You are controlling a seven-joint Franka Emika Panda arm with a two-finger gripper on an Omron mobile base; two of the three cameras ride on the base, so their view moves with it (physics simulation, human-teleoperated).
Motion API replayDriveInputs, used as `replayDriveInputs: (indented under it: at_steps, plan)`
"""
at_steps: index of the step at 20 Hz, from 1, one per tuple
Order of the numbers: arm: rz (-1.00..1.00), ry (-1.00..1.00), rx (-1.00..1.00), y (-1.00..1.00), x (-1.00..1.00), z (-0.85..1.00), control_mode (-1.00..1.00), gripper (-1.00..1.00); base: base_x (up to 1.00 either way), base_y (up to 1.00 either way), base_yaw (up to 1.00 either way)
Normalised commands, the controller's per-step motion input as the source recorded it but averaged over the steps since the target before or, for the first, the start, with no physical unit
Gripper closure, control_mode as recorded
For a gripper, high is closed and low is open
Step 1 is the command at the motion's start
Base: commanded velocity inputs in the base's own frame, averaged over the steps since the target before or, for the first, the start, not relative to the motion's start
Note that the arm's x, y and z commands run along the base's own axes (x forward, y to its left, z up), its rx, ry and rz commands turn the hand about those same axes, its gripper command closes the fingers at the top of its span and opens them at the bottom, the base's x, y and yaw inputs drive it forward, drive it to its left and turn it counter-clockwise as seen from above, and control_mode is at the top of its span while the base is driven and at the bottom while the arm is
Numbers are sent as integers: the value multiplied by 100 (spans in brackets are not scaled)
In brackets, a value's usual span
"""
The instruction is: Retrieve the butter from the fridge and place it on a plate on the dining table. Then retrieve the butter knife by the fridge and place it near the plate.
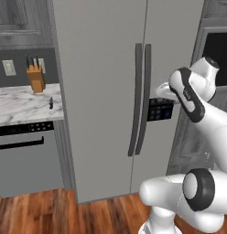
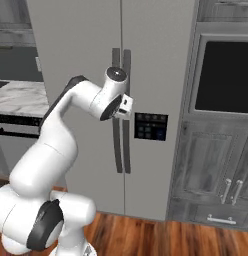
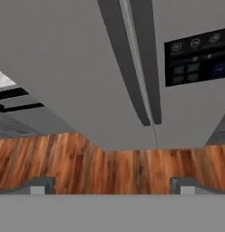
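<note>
Fridge (image 1: 101, 91) doors are both closed, their two long dark curved handles (image 1: 140, 105) running side by side down the middle seam, with a dark control panel (image 2: 151, 126) on the right-hand door. The gripper (image 3: 112, 186) is raised in front of the doors at about handle height, near the panel, and its jaws stand wide apart with nothing between them; in the hand view the two finger tips (image 3: 39, 185) frame the lower ends of the handles and the wooden floor (image 3: 110, 163) below. Left of the fridge, a marble worktop (image 1: 19, 107) sits over a grey dishwasher (image 1: 28, 155). The butter knife (image 1: 51, 103) lies on that worktop near its right edge, close to the fridge side. A tan knife block (image 1: 36, 78) with dark-handled knives stands further back against the wall. Right of the fridge is a wall oven (image 2: 226, 77) above grey cabinets (image 2: 216, 175).
</note>
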Motion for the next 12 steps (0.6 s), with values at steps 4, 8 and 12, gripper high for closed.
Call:
replayDriveInputs:
  at_steps: [4,8,12]
  plan:
    - [22,-9,35,-24,85,-50,-100,-100,0,0,0]
    - [13,-7,26,-6,80,-31,-100,-100,0,0,0]
    - [3,-3,9,-5,54,-8,-100,-100,0,0,0]
